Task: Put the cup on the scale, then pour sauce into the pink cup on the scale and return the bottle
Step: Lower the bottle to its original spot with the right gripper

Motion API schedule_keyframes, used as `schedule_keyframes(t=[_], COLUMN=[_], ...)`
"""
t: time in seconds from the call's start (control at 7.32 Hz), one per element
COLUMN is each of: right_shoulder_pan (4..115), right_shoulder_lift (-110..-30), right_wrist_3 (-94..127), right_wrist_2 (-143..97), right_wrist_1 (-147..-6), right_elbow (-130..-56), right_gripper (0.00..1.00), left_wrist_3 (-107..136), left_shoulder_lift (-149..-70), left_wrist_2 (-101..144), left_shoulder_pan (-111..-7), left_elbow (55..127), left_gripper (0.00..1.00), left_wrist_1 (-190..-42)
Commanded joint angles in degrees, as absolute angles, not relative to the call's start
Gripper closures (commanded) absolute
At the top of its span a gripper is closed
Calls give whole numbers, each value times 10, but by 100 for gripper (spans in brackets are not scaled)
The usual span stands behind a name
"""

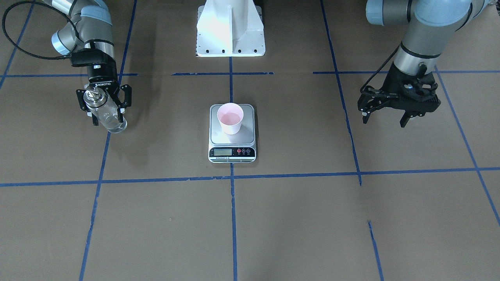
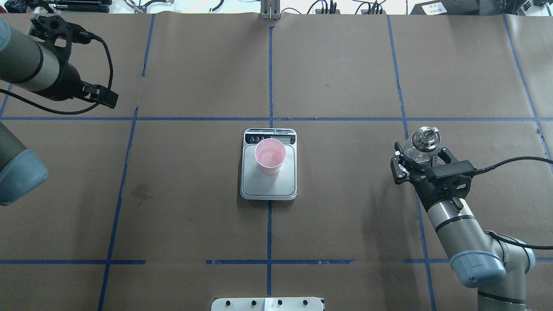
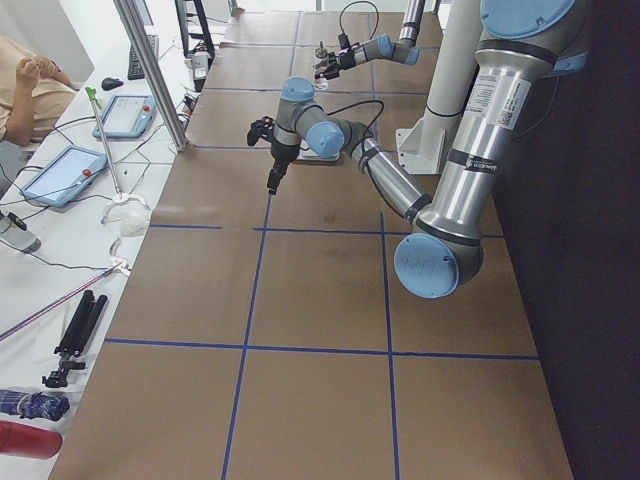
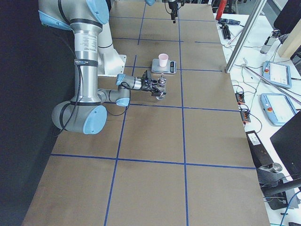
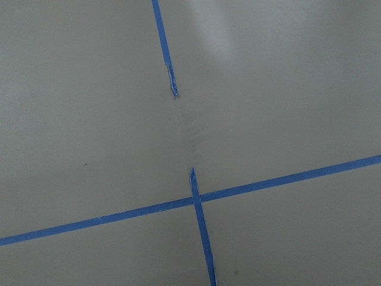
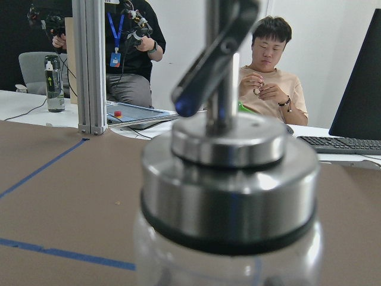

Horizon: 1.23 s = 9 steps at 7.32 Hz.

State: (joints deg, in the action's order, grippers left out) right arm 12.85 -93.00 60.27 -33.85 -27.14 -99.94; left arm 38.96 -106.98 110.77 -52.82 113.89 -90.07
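Brown desk [image 1: 297, 218] spreads wide around the central scale [image 1: 232, 145] and cup [image 1: 230, 118]. Right end effector [image 1: 106, 113], marked ROBOTIQ, clamps the bottle [image 1: 113, 123]; left end effector [image 1: 383, 121] hangs with fingers apart.

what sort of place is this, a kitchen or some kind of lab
Most likely a robotics lab, not a kitchen: a left arm and a right arm work over a brown-papered table gridded with blue tape, and a side bench holds tablets near a seated operator.
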Motion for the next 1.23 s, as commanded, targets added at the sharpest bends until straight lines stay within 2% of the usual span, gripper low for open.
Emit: schedule_keyframes(t=[0.0, 1.09], right_shoulder_pan=[143, 154], right_shoulder_lift=[-930, -921], right_wrist_3=[613, 663], right_wrist_2=[-352, -378], right_wrist_1=[-271, -272], right_elbow=[-984, -949], right_gripper=[100, 100], left_wrist_3=[390, 391], left_shoulder_lift=[-1070, -1071], left_wrist_2=[1107, 1107], left_shoulder_pan=[-528, -528], left_elbow=[1141, 1142], left_gripper=[1, 1], left_wrist_1=[-900, -900])
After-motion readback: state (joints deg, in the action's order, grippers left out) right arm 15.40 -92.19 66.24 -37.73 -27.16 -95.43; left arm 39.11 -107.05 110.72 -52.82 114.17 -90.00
